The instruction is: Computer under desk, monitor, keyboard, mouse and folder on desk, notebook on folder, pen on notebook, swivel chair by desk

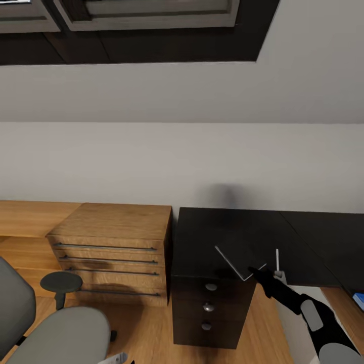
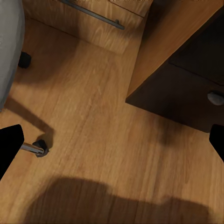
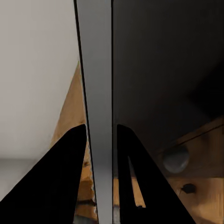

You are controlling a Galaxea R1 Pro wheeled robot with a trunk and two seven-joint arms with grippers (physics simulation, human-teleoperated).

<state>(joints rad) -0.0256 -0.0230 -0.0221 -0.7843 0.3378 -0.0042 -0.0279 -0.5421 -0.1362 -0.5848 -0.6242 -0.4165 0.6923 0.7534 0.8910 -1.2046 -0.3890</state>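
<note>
My right gripper (image 1: 257, 273) is shut on the dark grey notebook (image 1: 246, 255), holding it tilted by its near corner just above the black desk (image 1: 212, 232). In the right wrist view the notebook (image 3: 99, 70) runs edge-on between the two black fingers (image 3: 65, 163). A slim whitish pen (image 1: 277, 259) lies flat on the desk right beside that gripper. The grey swivel chair (image 1: 55, 328) is at the lower left, apart from the desk. A corner of the blue folder (image 1: 359, 301) shows at the right edge, below the desk top. My left gripper (image 2: 114, 142) hangs open over the wooden floor.
A low wooden drawer chest (image 1: 111, 242) stands against the desk's left side. The desk's black drawers carry round silver knobs (image 1: 211, 286). A white wall runs behind. Under my left gripper lie a chair caster (image 2: 39, 149) and the desk's drawer front (image 2: 186, 93).
</note>
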